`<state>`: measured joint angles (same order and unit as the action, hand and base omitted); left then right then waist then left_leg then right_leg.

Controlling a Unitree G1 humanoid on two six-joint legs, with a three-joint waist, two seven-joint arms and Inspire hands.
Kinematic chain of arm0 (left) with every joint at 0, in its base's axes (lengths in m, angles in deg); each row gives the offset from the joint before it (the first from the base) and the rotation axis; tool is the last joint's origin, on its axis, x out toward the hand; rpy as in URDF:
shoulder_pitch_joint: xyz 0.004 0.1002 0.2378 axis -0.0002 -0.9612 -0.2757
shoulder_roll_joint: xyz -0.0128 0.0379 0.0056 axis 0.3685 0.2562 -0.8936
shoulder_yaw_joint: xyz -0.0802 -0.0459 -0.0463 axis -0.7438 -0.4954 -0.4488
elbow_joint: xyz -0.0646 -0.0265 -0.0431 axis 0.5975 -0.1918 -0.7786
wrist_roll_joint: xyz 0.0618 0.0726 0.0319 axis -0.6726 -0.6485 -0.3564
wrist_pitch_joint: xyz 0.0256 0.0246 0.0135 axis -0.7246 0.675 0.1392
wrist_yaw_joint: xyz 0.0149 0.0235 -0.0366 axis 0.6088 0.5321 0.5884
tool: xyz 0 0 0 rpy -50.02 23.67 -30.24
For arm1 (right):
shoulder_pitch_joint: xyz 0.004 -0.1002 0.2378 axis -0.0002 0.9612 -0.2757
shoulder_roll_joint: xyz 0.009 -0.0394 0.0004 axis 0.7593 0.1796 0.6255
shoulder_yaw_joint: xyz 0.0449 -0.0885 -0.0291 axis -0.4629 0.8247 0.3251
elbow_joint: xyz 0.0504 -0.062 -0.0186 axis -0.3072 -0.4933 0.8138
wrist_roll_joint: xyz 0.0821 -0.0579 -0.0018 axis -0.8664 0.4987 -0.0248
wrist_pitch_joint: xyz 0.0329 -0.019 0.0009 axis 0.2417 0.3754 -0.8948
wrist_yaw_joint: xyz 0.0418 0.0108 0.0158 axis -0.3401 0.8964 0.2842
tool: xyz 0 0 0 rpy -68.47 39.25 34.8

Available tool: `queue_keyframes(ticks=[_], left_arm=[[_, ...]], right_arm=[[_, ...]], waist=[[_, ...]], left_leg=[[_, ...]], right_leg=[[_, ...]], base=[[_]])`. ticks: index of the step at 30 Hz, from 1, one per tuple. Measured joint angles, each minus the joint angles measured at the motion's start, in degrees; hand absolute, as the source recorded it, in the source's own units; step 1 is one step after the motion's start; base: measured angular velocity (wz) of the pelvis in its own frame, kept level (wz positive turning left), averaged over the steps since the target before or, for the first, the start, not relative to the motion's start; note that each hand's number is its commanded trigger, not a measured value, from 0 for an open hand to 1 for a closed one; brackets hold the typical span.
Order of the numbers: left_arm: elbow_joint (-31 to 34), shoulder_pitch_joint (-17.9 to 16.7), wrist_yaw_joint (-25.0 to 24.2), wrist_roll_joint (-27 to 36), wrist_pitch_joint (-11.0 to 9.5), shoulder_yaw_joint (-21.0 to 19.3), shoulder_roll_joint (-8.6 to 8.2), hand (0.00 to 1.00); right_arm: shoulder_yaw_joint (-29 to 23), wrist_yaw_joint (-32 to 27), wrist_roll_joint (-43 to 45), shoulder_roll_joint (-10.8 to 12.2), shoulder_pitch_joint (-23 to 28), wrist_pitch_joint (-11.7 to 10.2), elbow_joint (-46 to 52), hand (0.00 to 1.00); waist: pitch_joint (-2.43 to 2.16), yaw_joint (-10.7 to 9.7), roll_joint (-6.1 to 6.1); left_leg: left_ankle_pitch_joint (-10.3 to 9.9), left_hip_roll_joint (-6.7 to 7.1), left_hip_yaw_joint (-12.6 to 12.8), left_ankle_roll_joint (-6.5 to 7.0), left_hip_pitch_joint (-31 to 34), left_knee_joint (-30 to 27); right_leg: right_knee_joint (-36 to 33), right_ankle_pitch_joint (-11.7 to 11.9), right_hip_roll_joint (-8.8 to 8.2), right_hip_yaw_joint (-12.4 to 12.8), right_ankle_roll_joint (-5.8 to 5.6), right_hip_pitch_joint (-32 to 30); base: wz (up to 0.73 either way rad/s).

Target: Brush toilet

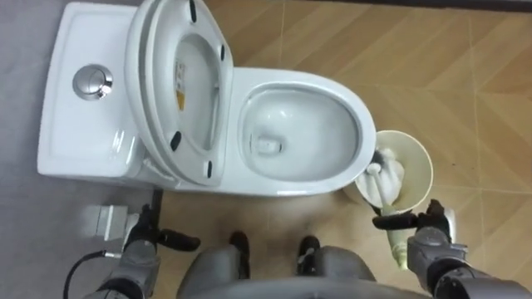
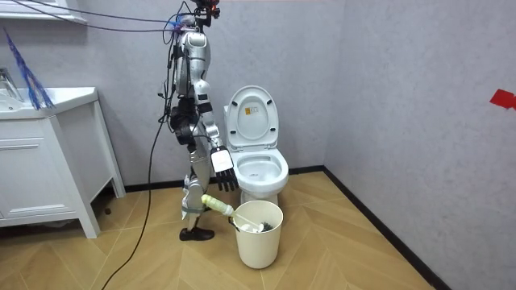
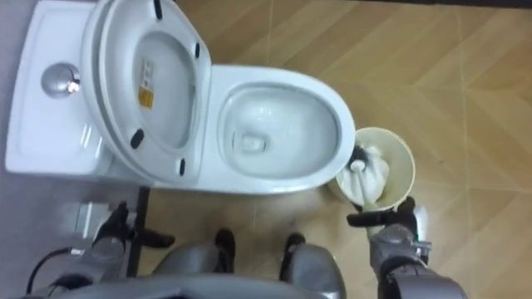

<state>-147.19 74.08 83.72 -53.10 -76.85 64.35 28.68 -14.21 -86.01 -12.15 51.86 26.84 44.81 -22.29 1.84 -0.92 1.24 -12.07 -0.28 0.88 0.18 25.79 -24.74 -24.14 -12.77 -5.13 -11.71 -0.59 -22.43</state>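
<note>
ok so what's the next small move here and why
Probably lower the right hand and grip the toilet brush. The right robot hand is open above its handle, the brush head sits inside the bin, and the seat is up, leaving the bowl open.

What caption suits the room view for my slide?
Robot beside the open toilet, its brush angled into a pale bin.

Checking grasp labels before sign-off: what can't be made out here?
- Part of the brush handle: eye views, the right hand covers it.
- Brush head: room view, bin wall hides its lower part.
</note>
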Motion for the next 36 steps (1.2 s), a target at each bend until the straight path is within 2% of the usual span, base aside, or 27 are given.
queue_keyframes(ticks=[4,6,9,17,20,23,25,31,34,36], left_arm=[[0.67,2.27,1.92,0.02,0.12,2.45,0.14,0.0],[1.19,4.08,2.25,0.65,0.23,3.16,0.06,0.0],[2.52,4.53,3.2,1.3,0.22,3.89,0.09,0.0],[6.18,5.22,5.0,3.72,0.17,3.97,0.69,0.0],[7.12,7.49,5.99,5.97,0.21,4.75,0.65,0.0],[9.18,8.93,6.3,7.34,0.21,4.99,0.69,0.0],[11.06,9.22,6.4,8.23,0.19,5.39,0.64,0.0],[14.48,10.24,8.42,11.27,0.1,7.3,0.88,0.0],[15.33,11.62,8.78,11.27,0.1,7.3,1.44,0.0],[15.31,13.08,8.78,11.41,0.11,7.51,2.03,0.0]], right_arm=[[0.37,-0.34,-2.41,-0.86,-2.63,0.23,-1.14,0.0],[2.34,-0.75,-4.34,-2.14,-3.54,0.78,-0.99,0.0],[2.95,-0.8,-6.07,-3.45,-3.47,1.2,-0.96,0.0],[5.71,-0.64,-12.02,-5.36,-4.21,1.64,-0.91,0.0],[6.09,-0.69,-14.49,-5.92,-5.25,2.55,-0.98,0.0],[6.11,-0.69,-17.05,-6.34,-7.17,2.56,-1.53,0.0],[6.1,-0.69,-18.67,-7.14,-7.86,2.54,-1.77,0.0],[6.84,-0.5,-23.54,-9.42,-9.67,2.57,-2.02,0.0],[7.0,0.11,-23.07,-10.08,-9.95,2.57,-1.76,0.0],[8.85,0.54,-22.85,-10.56,-10.58,2.63,-1.76,0.0]], waist=[[0.55,0.25,-0.53],[0.85,1.11,-0.95],[1.13,1.27,-1.44],[1.04,2.13,-1.15],[1.04,2.77,-0.88],[1.04,3.0,-0.8],[1.01,2.85,-0.58],[1.04,3.19,-0.18],[1.05,3.32,-0.16],[1.12,3.46,0.03]], left_leg=[[0.06,0.19,0.52,0.26,6.1,-3.23],[0.11,0.28,0.5,0.54,10.48,-5.8],[-0.01,1.03,0.32,0.72,14.38,-8.32],[-0.07,0.07,0.23,0.68,25.1,-15.16],[-0.06,0.2,-0.04,0.69,28.27,-17.1],[-0.05,0.52,-0.25,0.68,30.66,-18.59],[-0.03,1.08,-0.71,0.69,31.75,-19.16],[-0.16,1.09,-1.17,0.72,34.79,-21.17],[-0.87,1.15,-1.05,0.7,36.9,-23.15],[-1.26,1.14,-1.03,0.61,39.45,-25.03]], right_leg=[[-5.17,-1.08,-0.94,0.06,0.56,-6.85],[-8.29,-1.7,-1.28,0.32,0.92,-11.44],[-12.78,-3.34,-2.47,0.7,1.0,-15.93],[-18.93,-3.32,-2.43,0.67,2.07,-26.09],[-21.02,-3.4,-2.71,0.63,2.34,-29.18],[-22.94,-3.79,-3.14,0.66,2.46,-31.59],[-23.97,-4.12,-3.84,0.27,2.48,-32.61],[-25.31,-4.18,-3.77,0.19,2.49,-35.18],[-27.49,-4.91,-4.01,0.58,2.56,-37.46],[-29.49,-5.41,-4.3,0.64,2.92,-40.01]], base=[[0.06],[0.02],[0.16],[0.01],[0.02],[0.08],[0.16],[0.0],[0.0],[0.0]])
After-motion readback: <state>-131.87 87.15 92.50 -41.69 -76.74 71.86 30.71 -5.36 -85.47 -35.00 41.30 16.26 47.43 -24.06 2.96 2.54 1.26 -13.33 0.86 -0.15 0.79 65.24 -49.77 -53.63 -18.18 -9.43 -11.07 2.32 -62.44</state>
